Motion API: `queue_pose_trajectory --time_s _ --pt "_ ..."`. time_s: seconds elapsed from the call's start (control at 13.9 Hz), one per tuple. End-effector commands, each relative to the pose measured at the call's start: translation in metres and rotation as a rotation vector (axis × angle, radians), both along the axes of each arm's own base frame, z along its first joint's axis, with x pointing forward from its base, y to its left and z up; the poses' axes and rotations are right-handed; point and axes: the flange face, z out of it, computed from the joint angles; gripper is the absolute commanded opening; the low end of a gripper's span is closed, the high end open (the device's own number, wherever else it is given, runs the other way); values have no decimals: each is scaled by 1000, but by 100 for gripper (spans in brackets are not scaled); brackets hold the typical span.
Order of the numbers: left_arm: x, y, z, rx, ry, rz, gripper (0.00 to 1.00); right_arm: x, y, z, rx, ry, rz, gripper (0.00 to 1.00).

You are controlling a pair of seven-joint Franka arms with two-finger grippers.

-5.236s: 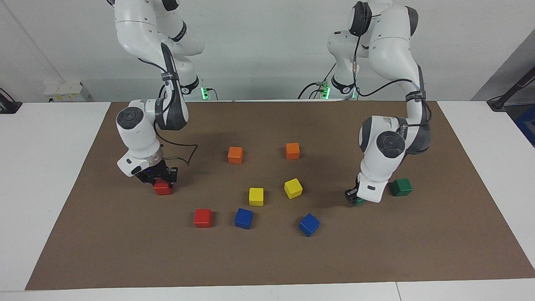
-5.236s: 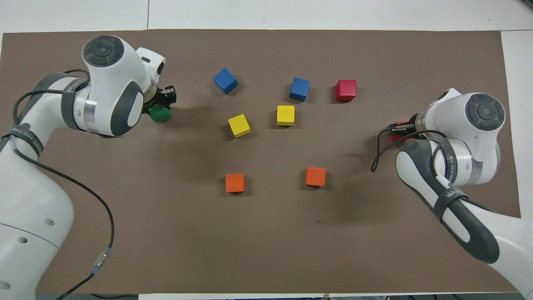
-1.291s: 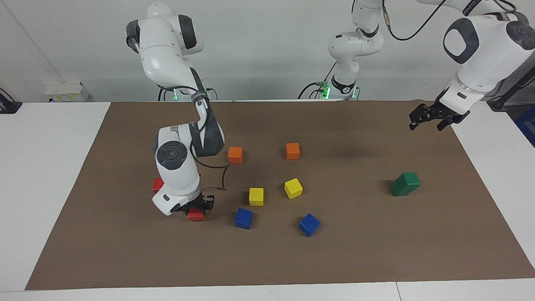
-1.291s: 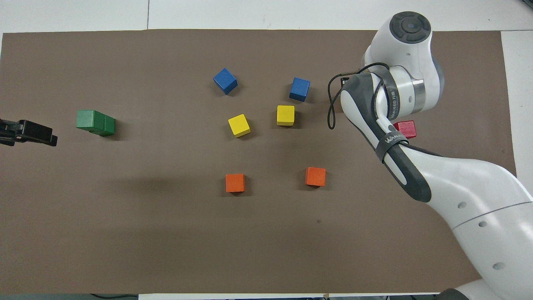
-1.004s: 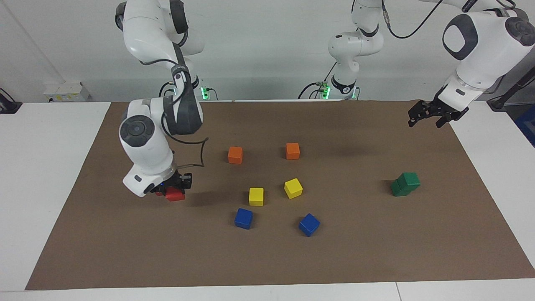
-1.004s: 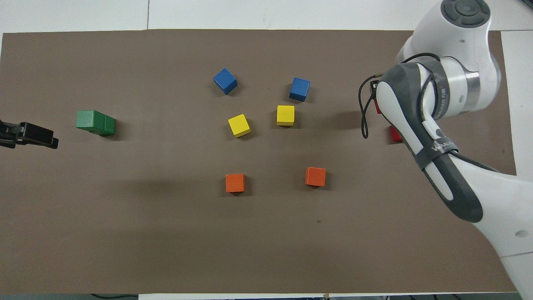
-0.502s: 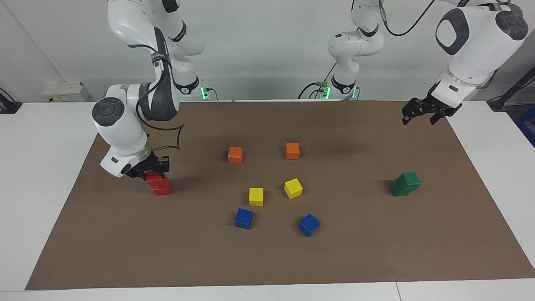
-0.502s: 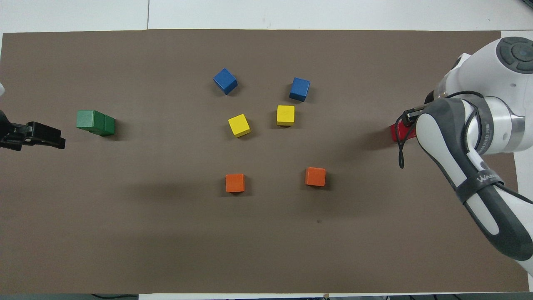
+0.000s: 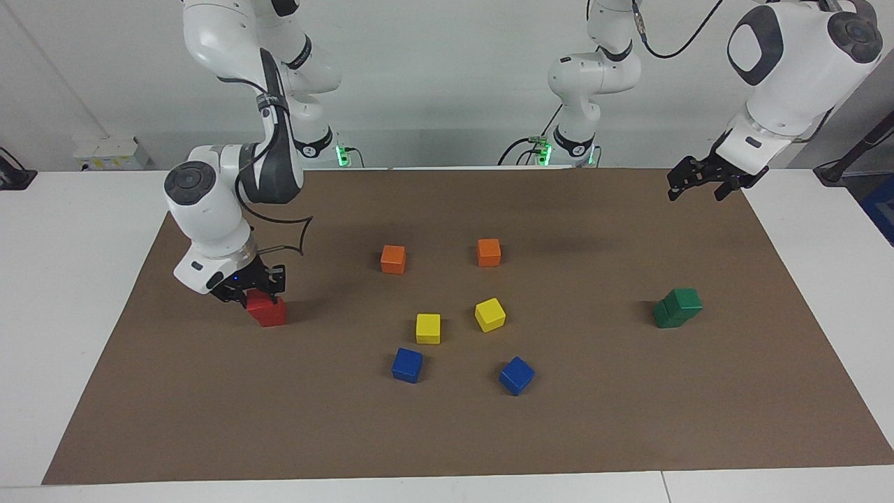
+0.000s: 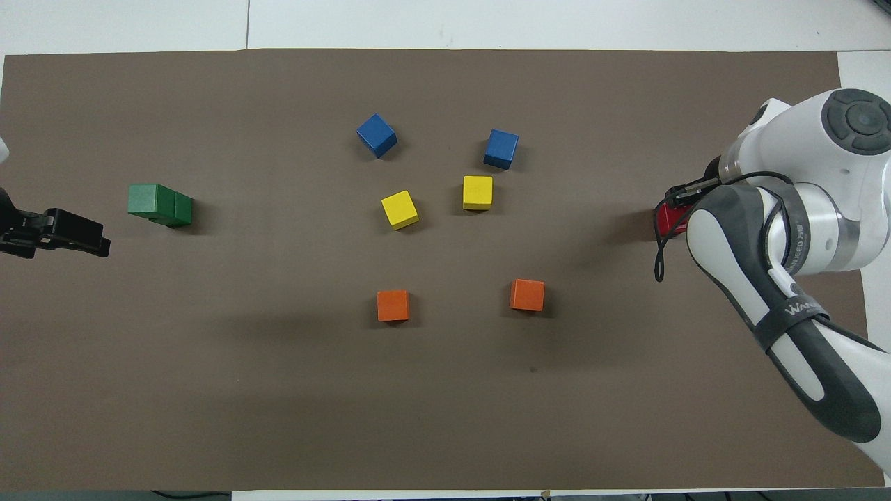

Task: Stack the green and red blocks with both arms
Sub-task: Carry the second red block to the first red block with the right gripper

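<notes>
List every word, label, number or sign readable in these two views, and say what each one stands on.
"WAN...": white letters on the dark band round the right arm's forearm in the overhead view; the remaining letters curve out of sight.
A small round mark on the left arm's base: too small to read.
A pale box by the wall carries yellow marks: not legible.
The cubes and the brown mat carry no text.

Both small glossy green cubes [image 9: 676,308] now sit stacked with the black two-finger left gripper [image 9: 698,181] lifted away, while the black two-finger right gripper [image 9: 250,288] now sets one bright red cube [image 9: 260,299] on the other red cube [image 9: 269,314].
</notes>
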Motion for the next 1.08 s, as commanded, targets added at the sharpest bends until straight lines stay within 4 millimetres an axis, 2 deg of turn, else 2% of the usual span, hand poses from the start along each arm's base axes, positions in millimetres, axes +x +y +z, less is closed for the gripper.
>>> queue_pose_trajectory --time_s 0.0,0.14,0.57,0.65,0.72,0.79,0.93,1.0 --pt "2 -21 7 30 16 -6 100 -7 0 3 9 -23 -47 0" --pt "0 -21 13 27 5 0 100 -8 -2 -1 9 -23 -63 0" --pt "-1 -20 5 28 8 2 100 -15 -2 -13 13 -38 -81 0" --pt "-1 -19 6 27 7 2 100 -15 -3 -12 16 -39 -91 18" --pt "0 -16 6 26 4 13 100 -16 -5 -13 27 -37 -111 83" --pt "1 -14 7 25 -5 11 100 -15 -6 -12 30 -38 -116 100" --pt "14 -15 9 25 -93 11 100 -13 -6 -6 31 -27 -142 100" --pt "16 -15 10 25 -107 9 100 -10 -4 8 28 -8 -146 100"
